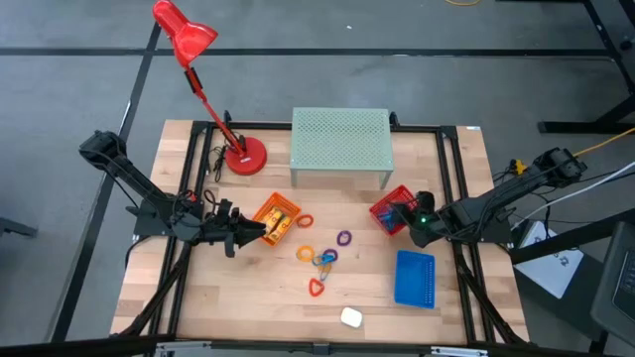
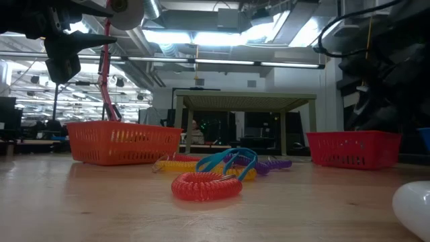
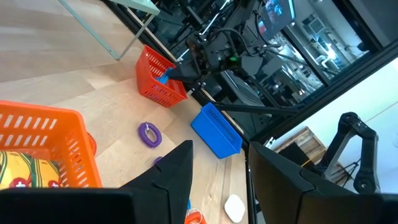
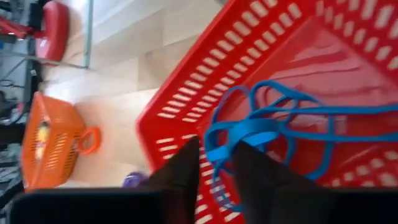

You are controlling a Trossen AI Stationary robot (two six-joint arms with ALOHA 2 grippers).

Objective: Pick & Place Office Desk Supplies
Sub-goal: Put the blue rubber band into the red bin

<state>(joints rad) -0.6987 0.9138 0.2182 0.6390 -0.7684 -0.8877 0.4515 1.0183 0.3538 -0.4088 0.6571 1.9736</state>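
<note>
A red mesh basket (image 1: 389,210) stands at the table's right, and several blue loops (image 4: 273,118) lie inside it. My right gripper (image 4: 216,168) slants down over its rim, fingers slightly apart, with one blue strand (image 4: 217,146) running between the fingertips. My left gripper (image 1: 246,234) hovers open and level beside the orange basket (image 1: 277,220), which holds yellow tubes (image 3: 25,171); nothing is between its fingers (image 3: 180,180). Orange (image 1: 305,220), purple (image 1: 343,238), red (image 1: 317,288) and blue (image 1: 324,260) loops lie loose on the table's middle. My right gripper has a strand of a blue loop (image 4: 217,146) in the gap between its two fingers, which come slanting down from the table's right. The loops rest on the red basket's floor. Whether the fingers touch the strand, I cannot tell.
A blue basket (image 1: 415,278) lies flat at the near right, a small white object (image 1: 351,317) near the front edge. The red desk lamp (image 1: 244,157) and the pale green mesh riser (image 1: 341,144) stand along the far side.
</note>
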